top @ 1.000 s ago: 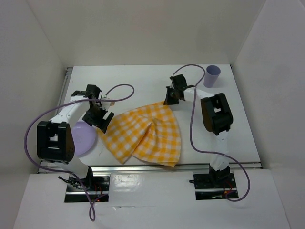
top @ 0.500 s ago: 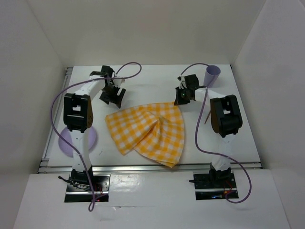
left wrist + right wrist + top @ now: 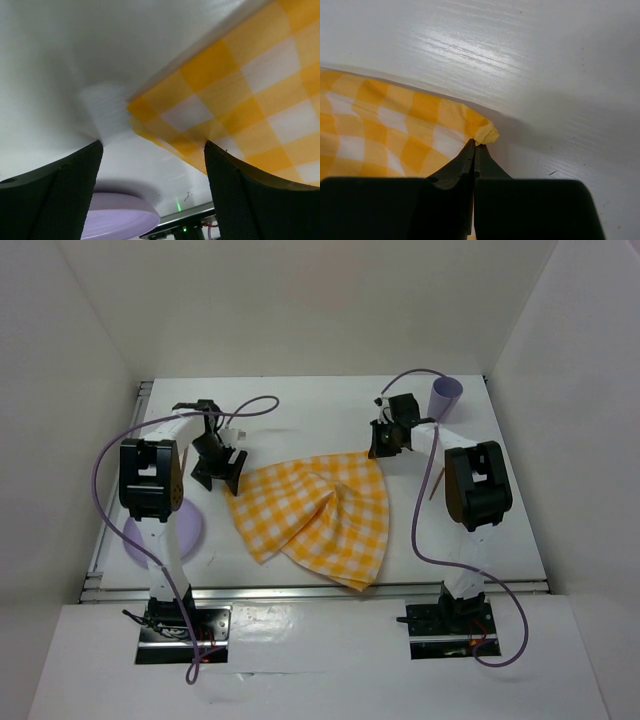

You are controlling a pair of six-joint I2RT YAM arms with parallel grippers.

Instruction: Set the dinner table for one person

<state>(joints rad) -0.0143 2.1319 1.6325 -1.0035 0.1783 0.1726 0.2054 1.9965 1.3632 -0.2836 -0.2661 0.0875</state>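
Note:
A yellow-and-white checked cloth lies crumpled on the white dinner table. My right gripper is shut on the cloth's far right corner, with its jaws pressed together in the right wrist view. My left gripper is open just above the table at the cloth's left corner. In the left wrist view the corner lies between and ahead of the spread fingers, untouched.
A lilac plate lies at the near left, partly hidden by the left arm; it also shows in the left wrist view. A lilac cup stands at the far right. White walls enclose the table. A metal rail runs along the near edge.
My left gripper has swung from the back left of the table down toward the cloth's left corner. The right gripper still holds its corner and has barely moved.

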